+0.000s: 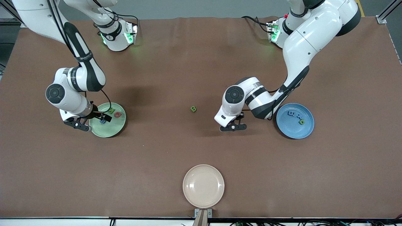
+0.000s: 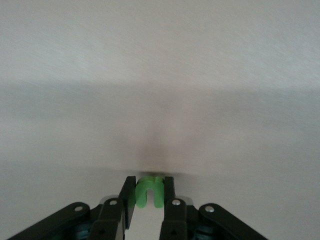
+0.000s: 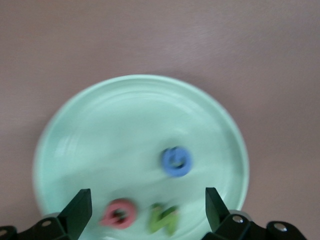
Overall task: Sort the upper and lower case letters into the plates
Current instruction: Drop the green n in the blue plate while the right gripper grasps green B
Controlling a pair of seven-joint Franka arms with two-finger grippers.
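My left gripper [image 2: 150, 192] is shut on a small green letter [image 2: 150, 190], low over the brown table between the two plates; in the front view the left gripper [image 1: 233, 127] hides that letter. My right gripper [image 3: 147, 205] stands open with nothing between its fingers, over the pale green plate [image 3: 100, 125]. On that plate lie a blue letter [image 3: 176, 161], a red letter [image 3: 119, 212] and a green letter [image 3: 163, 218]. The blue plate [image 1: 295, 130] holds blue letters [image 1: 292, 114] and a green one [image 1: 301, 121]. A green letter B [image 1: 193, 109] lies on the table.
A cream-beige plate [image 1: 203, 186] with nothing on it sits at the table's edge nearest the front camera. The pale green plate [image 1: 110, 130] is toward the right arm's end, the blue plate toward the left arm's end. Brown tabletop lies between them.
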